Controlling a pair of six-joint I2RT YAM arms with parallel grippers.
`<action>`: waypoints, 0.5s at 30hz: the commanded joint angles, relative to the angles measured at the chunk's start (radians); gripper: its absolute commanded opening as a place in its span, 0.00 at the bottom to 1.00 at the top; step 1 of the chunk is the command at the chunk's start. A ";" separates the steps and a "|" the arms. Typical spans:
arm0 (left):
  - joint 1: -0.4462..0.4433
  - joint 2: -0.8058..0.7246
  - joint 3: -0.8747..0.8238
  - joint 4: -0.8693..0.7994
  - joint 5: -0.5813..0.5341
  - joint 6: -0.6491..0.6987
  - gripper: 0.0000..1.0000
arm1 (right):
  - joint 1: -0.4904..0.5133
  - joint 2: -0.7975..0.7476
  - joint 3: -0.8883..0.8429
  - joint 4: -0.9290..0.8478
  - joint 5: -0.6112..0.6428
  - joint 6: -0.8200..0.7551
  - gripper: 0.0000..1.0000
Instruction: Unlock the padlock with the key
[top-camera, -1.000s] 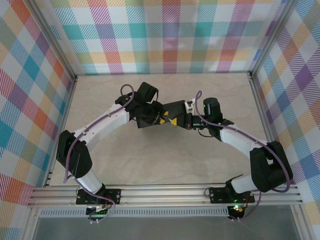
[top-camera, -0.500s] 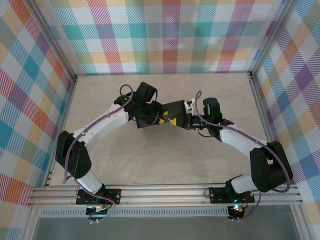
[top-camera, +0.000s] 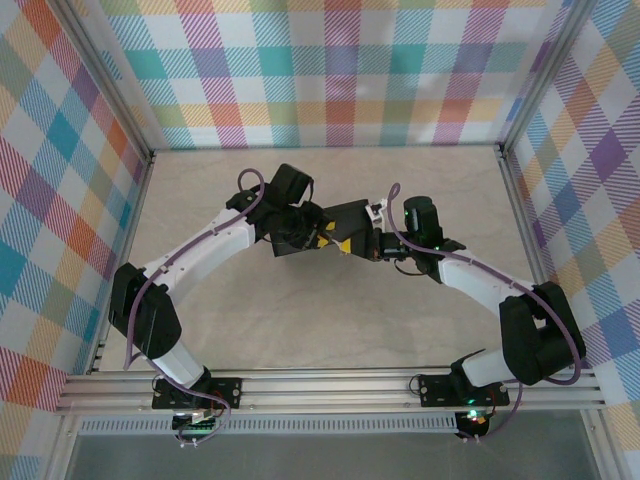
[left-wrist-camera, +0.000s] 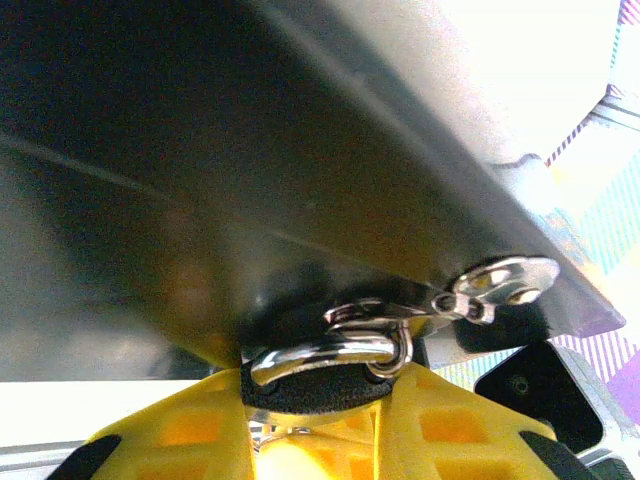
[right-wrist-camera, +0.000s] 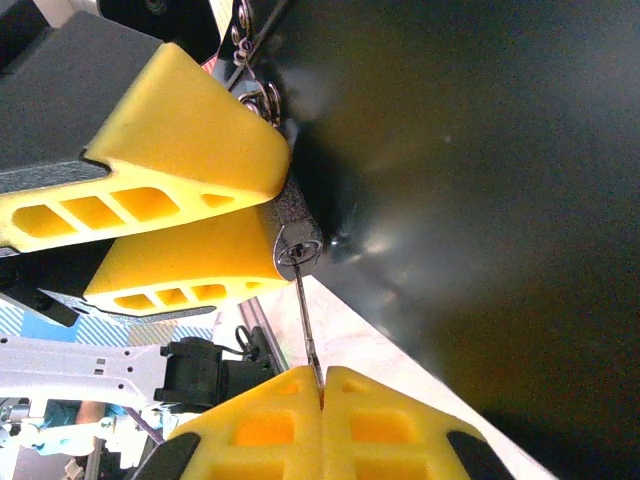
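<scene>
Key (right-wrist-camera: 308, 330) pinched edge-on between the closed yellow fingers of the right gripper (right-wrist-camera: 321, 388), its long axis running straight to the padlock (right-wrist-camera: 296, 238) — tip at the keyway in the lock's end face, depth unclear. Left gripper (left-wrist-camera: 320, 405) clamps the padlock body from the far side, shackle (left-wrist-camera: 325, 352) hooked at the hasp (left-wrist-camera: 500, 282) of the black box (right-wrist-camera: 480, 180) — the turn looks to fall to the right wrist, about the key's own axis
</scene>
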 joint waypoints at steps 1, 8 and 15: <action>0.011 -0.083 -0.013 0.082 0.033 0.024 0.00 | 0.007 -0.009 0.010 0.042 0.010 -0.005 0.00; 0.015 -0.087 -0.016 0.089 0.047 0.026 0.00 | 0.004 0.004 0.021 0.067 0.040 0.013 0.00; 0.016 -0.076 -0.014 0.096 0.051 0.027 0.00 | 0.018 0.004 0.024 0.095 -0.020 -0.001 0.00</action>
